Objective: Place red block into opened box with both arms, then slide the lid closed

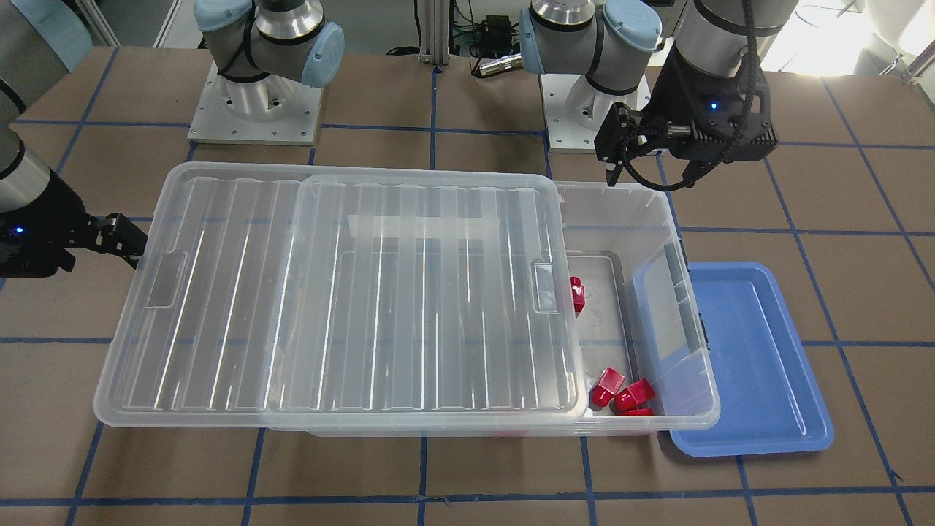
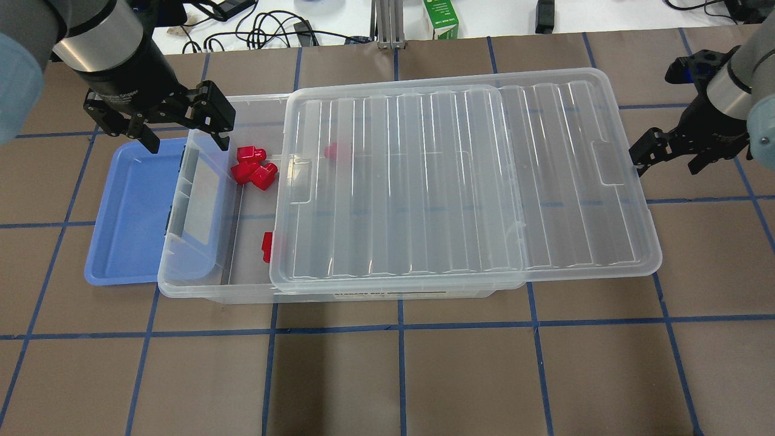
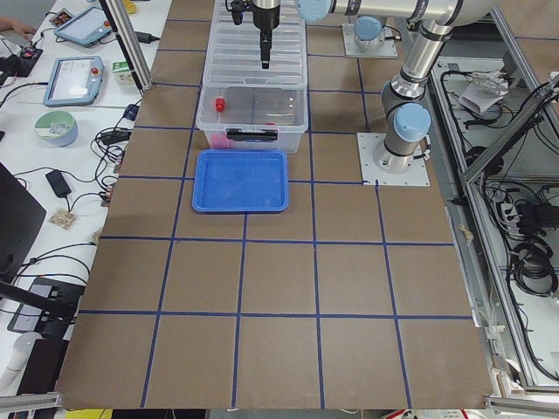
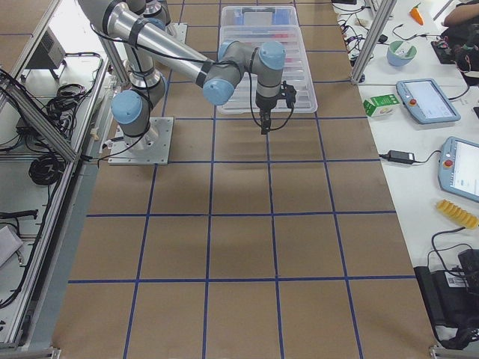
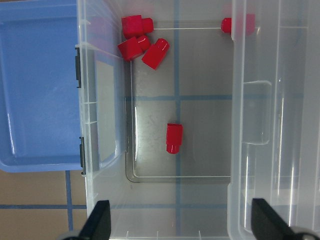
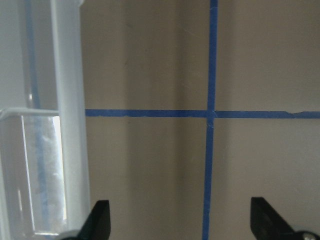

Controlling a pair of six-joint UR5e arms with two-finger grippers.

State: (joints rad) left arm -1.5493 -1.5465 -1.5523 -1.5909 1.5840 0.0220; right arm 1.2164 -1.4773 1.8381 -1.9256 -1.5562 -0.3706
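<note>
The clear box (image 2: 192, 274) lies across the table with its ribbed lid (image 2: 460, 181) slid toward my right, leaving the left end uncovered. A single red block (image 5: 174, 138) lies on the box floor there, half tucked under the lid's edge in the overhead view (image 2: 267, 247). A cluster of three red blocks (image 5: 142, 42) sits in the far corner, and another (image 2: 332, 151) shows through the lid. My left gripper (image 2: 186, 142) hangs open and empty above the uncovered end. My right gripper (image 2: 669, 156) is open and empty just off the lid's overhanging right end.
An empty blue tray (image 2: 130, 212) lies against the box's left end, partly under its rim. Blue tape lines grid the brown table (image 2: 399, 375). Cables, a carton and tablets lie along the far edge, beyond the mat.
</note>
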